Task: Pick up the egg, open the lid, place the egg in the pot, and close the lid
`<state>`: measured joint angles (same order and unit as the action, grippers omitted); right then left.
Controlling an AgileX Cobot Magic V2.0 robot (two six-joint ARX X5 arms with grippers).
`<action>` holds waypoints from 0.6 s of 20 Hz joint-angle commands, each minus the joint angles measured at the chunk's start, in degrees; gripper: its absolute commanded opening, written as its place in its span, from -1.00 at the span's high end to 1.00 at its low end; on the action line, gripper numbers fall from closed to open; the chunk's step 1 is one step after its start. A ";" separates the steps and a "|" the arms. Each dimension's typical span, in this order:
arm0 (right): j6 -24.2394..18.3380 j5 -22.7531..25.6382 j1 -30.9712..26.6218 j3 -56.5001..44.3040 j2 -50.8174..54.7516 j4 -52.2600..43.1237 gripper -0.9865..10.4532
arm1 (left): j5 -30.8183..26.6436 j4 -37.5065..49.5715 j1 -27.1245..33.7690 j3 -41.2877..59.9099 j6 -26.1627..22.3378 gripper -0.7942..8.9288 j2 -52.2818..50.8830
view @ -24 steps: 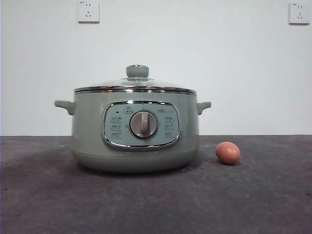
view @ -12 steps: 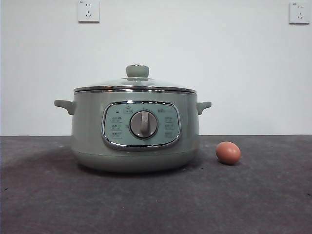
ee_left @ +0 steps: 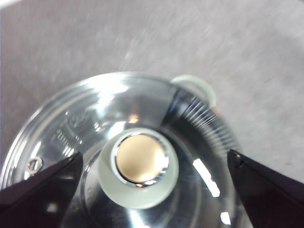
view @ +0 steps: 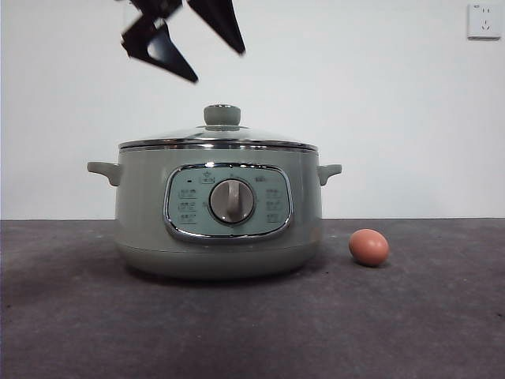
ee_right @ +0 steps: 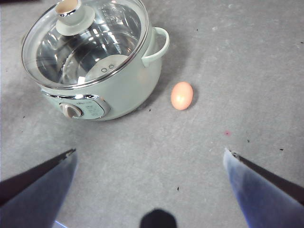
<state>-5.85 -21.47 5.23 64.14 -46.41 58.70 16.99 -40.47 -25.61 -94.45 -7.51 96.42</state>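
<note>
The pale sage-green pot (view: 218, 237) stands on the table with its lid (view: 217, 136) on, the knob (view: 222, 115) on top. My left gripper (view: 217, 65) hangs open just above the knob. In the left wrist view the knob (ee_left: 141, 166) lies between the spread jaws of my left gripper (ee_left: 154, 159), over the glass lid (ee_left: 95, 104). The brown-orange egg (view: 368, 247) lies on the table right of the pot. My right gripper (ee_right: 149, 151) is open and empty, high over the table, with the egg (ee_right: 182, 95) and the pot (ee_right: 123, 90) ahead of it.
The dark grey table (view: 252, 332) runs back to a white wall. A wall socket (view: 484, 20) sits at the top right. The pot's side handles (view: 104, 170) stick out on both sides.
My left gripper has come into the front view from above and now hangs open over the lid knob. The pot, lid and egg have not moved.
</note>
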 commanded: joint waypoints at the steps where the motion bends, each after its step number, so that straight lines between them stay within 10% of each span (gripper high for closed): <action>1: -0.22 -0.22 0.00 0.22 0.07 -0.39 -0.22 | -1.01 1.01 -0.33 -0.11 -0.68 -0.52 2.38; 12: -0.17 -0.22 0.00 0.22 -0.70 -0.63 -0.22 | -4.66 2.43 -1.20 -0.11 -0.20 -0.51 7.10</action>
<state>-5.85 -21.47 5.23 64.14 -47.09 58.33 12.51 -38.44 -26.57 -94.45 -7.51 102.74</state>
